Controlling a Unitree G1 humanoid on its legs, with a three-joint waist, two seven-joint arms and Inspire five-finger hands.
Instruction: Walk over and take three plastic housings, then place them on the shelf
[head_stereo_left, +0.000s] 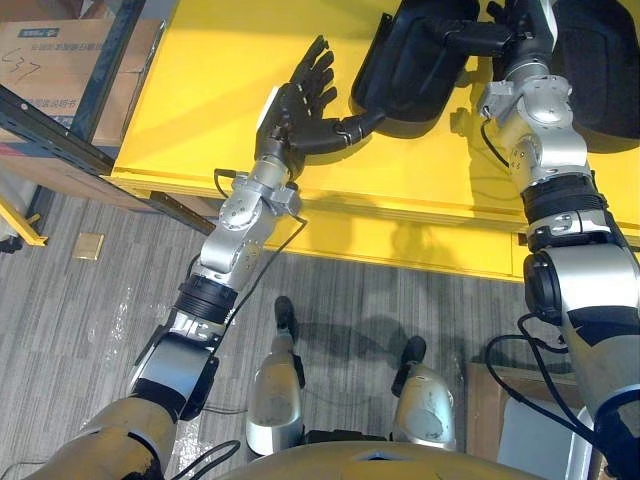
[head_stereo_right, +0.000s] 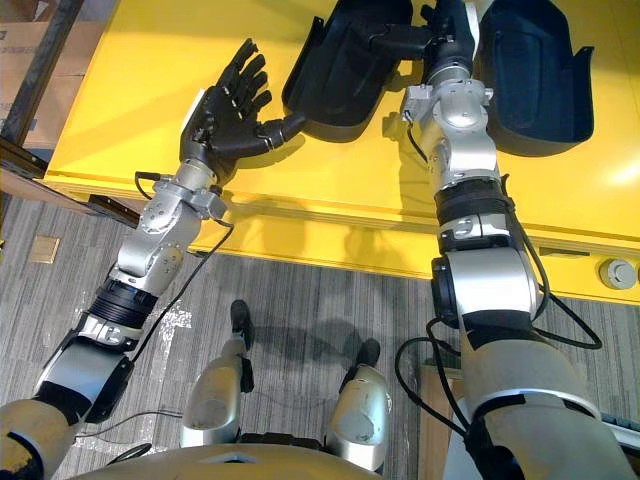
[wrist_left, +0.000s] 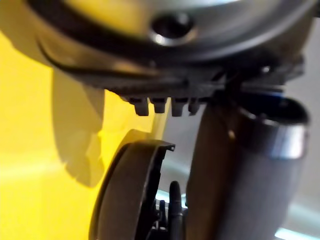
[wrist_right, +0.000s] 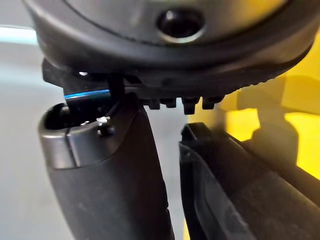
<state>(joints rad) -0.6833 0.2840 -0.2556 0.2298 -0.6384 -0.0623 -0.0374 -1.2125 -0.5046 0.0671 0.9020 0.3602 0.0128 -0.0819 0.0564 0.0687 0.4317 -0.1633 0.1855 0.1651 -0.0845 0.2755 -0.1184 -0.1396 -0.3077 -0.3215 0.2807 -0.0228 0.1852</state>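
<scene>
Yellow table (head_stereo_left: 200, 90), cardbd box (head_stereo_left: 50, 70) upper left, tan square (head_stereo_left: 88, 246) on grey floor (head_stereo_left: 100, 310)

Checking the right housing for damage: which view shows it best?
The right eye view: the right housing lies almost whole on the yellow table, right of the right hand. The left eye view cuts it off at the edge. The wrist views show housing edges, which one I cannot tell.

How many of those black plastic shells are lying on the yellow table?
2. One housing lies by the left hand's thumb; the other lies right of the right arm. More could lie beyond the top edge.
</scene>
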